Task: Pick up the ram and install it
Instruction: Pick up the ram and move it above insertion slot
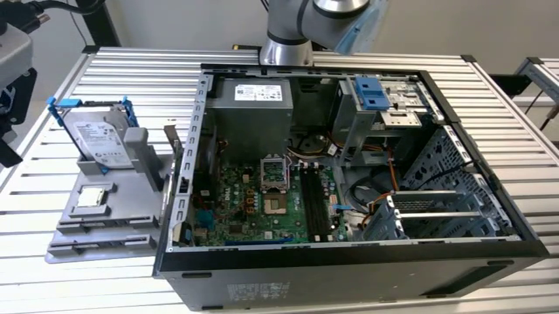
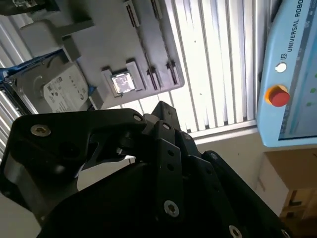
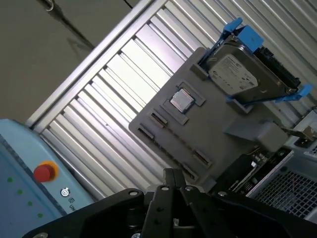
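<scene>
An open computer case (image 1: 349,265) lies on its side on a slatted metal desk (image 1: 131,65), with the green motherboard (image 1: 253,196) facing up. Two long black slots (image 1: 316,196) run down the board.

Beside the case, on the exterior view's left, sits a grey holder (image 1: 105,219). It carries a silver hard drive (image 1: 94,140) in a blue frame.

In the first wrist view, the ram (image 3: 246,171) is a thin, narrow, dark stick of circuit board with black chips and small pale labels. It stands on one long edge in a long narrow slot of the grey holder, at the end away from the hard drive. Its long axis runs across the holder, level with the desk and roughly square to the nearest case wall. One broad face is turned towards the hard drive.

The arm (image 1: 292,26) rises behind the case. Its black hand (image 3: 171,172) is up above the desk, well apart from the ram, and its fingertips are pressed together in both wrist views. A pale blue control pendant (image 2: 292,74) with a red button lies off the desk's edge.
</scene>
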You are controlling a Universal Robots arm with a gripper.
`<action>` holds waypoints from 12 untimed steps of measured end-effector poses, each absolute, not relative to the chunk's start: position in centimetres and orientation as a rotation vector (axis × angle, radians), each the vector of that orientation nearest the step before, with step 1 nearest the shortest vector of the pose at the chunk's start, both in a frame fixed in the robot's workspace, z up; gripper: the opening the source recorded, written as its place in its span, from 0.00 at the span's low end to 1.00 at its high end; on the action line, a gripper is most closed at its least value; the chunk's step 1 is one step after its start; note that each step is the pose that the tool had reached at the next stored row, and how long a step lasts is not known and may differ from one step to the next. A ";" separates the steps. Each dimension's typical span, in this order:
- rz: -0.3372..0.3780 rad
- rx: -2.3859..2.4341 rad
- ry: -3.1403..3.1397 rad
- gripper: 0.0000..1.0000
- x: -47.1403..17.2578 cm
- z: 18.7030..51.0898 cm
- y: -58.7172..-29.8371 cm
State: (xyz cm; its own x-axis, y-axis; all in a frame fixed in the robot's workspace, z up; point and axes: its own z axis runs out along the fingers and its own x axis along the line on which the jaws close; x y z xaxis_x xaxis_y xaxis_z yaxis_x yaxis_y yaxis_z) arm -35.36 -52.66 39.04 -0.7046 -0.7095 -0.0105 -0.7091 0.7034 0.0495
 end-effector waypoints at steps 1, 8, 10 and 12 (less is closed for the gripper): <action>-0.078 1.229 -2.880 0.00 -35.4 39.0 -52.7; -0.077 1.409 -2.793 0.00 -35.4 39.0 -52.7; -0.076 1.458 -2.766 0.00 -35.4 39.0 -52.7; -0.076 1.507 -2.739 0.00 -35.4 39.0 -52.7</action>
State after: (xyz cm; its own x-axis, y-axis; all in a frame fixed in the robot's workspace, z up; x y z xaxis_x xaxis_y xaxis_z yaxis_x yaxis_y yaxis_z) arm -35.36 -52.66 39.04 -0.5353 -0.8446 -0.0105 -0.8439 0.5342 0.0495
